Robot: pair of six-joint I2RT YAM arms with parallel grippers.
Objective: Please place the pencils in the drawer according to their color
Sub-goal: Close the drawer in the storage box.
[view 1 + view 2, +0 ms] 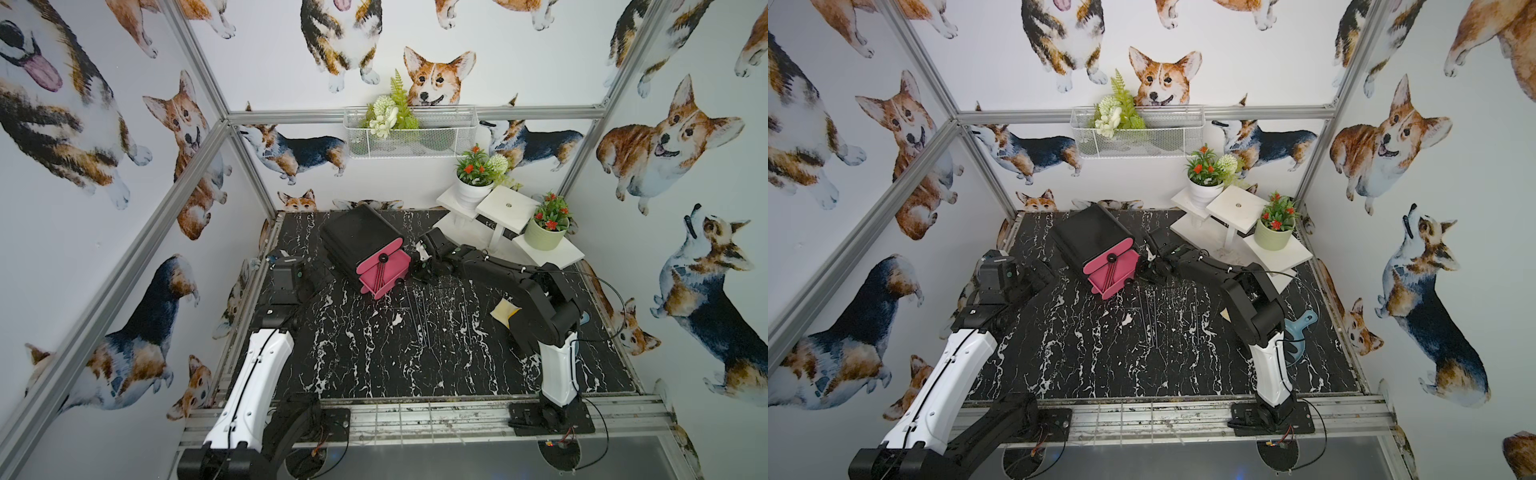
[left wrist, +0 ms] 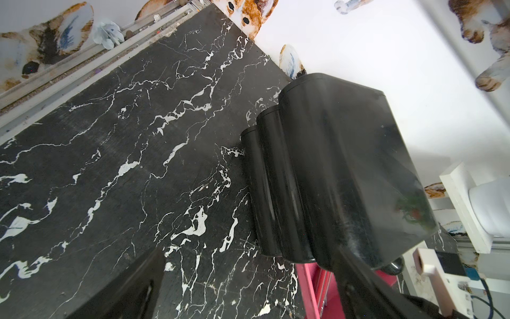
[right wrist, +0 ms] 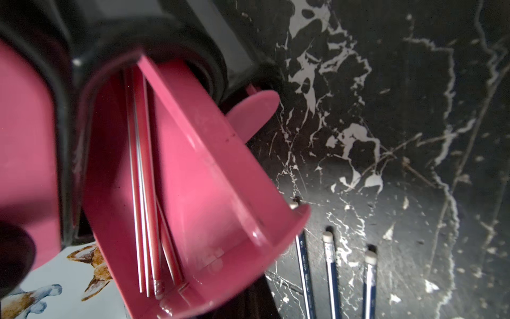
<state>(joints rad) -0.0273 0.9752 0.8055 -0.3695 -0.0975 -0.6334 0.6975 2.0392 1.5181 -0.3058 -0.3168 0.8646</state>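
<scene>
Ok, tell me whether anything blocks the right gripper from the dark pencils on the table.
Nothing visible does: only bare table lies between the right gripper and the dark pencils; the open drawer sits aside.

The cabinet (image 1: 353,232) is black, and its drawers (image 1: 395,266) are pink with black knobs (image 1: 382,259). The pencils inside (image 3: 146,165) are pink. The pencils outside (image 3: 331,273) are dark blue with white tips. The surface (image 1: 374,353) is black with white wiggly lines. The walls (image 1: 83,199) are white with brown dogs.
</scene>
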